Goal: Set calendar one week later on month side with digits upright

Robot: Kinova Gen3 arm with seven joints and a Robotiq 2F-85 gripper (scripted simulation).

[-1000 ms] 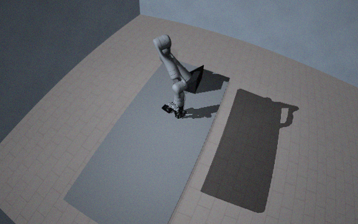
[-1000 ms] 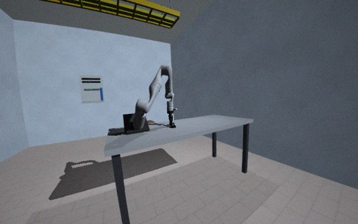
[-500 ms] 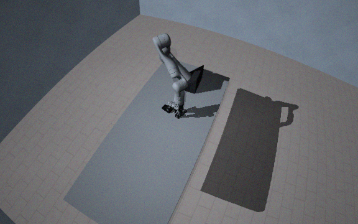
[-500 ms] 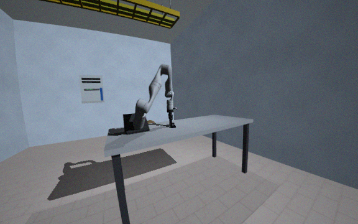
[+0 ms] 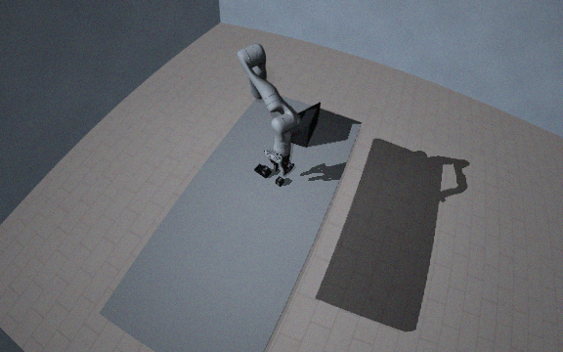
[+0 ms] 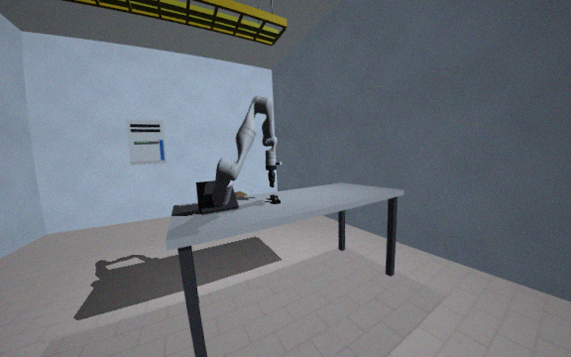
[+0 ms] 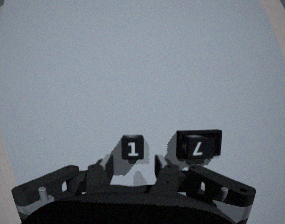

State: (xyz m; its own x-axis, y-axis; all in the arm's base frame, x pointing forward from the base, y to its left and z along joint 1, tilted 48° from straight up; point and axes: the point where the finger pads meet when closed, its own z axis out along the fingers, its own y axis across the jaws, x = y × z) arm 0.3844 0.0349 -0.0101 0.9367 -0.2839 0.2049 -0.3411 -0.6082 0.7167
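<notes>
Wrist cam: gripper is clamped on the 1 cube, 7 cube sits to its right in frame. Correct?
One thing is off: the gripper is open and holds nothing. The exterior view shows it hanging above the table, apart from the cubes lying there. In the wrist view the 1 cube only lines up between its fingers; the 7 cube is to its right in frame, as you said.
</notes>
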